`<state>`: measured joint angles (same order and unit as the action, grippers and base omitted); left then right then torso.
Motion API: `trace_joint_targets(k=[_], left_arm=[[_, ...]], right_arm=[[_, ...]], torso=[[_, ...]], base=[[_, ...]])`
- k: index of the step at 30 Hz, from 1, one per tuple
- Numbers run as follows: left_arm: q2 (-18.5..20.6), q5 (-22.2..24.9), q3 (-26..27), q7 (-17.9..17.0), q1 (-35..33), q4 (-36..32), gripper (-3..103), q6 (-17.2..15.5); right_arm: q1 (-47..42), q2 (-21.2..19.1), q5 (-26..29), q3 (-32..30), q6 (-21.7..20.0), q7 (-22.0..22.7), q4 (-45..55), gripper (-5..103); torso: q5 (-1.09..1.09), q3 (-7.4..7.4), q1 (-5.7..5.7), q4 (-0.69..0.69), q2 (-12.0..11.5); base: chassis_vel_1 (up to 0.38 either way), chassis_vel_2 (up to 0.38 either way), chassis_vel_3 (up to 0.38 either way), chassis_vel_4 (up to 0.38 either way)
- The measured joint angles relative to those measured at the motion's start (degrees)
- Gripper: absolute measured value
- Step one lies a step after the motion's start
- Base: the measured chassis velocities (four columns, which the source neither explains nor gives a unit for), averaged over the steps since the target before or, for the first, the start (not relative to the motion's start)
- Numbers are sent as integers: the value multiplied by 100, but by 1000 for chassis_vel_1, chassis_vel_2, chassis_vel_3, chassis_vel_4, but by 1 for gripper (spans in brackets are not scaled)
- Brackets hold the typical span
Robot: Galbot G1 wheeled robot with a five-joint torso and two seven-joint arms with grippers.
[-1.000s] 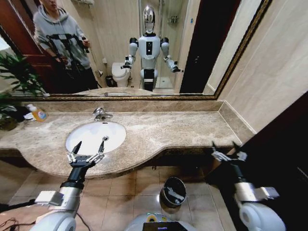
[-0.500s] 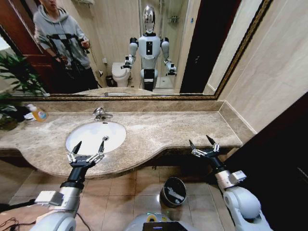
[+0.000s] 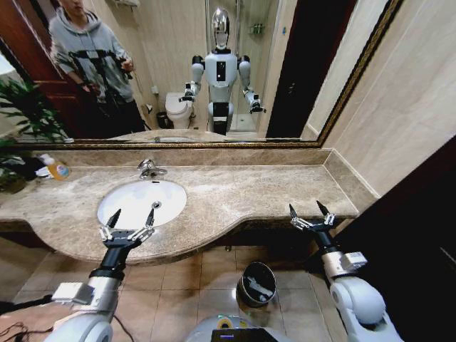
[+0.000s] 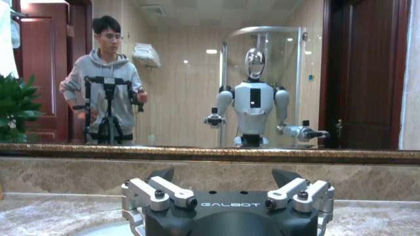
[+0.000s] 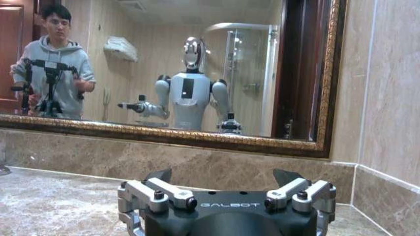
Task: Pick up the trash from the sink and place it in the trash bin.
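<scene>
The sink is a white oval basin with a chrome faucet, sunk in the beige marble counter. Its bowl looks bare apart from the drain; the trash bin is in view. My left gripper hovers open over the basin's near rim, fingers pointing at the mirror, and it stands open in the left wrist view too. My right gripper is open at the counter's front right edge. The trash bin, a dark round bucket, stands on the floor below the counter between both arms.
A bottle with an orange-yellow label and a green plant stand at the counter's far left. A wide mirror backs the counter. A beige wall closes the right side. The floor is brown tile.
My right arm swung in from the dark far right toward the counter's front right corner, then eased slightly back to the right. The left arm has stayed still.
</scene>
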<state>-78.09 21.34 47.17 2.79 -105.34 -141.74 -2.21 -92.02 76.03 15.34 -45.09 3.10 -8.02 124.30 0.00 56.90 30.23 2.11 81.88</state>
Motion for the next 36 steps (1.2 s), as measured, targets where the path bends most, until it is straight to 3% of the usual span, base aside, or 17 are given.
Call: trace_joint_targets(k=[36], left_arm=[[0, 0, 0, 0, 0, 0, 100, 0]], right_arm=[[0, 0, 6, -7, 14, -8, -5, 100]], torso=[[0, 0, 0, 0, 0]], base=[[0, 0, 0, 0]])
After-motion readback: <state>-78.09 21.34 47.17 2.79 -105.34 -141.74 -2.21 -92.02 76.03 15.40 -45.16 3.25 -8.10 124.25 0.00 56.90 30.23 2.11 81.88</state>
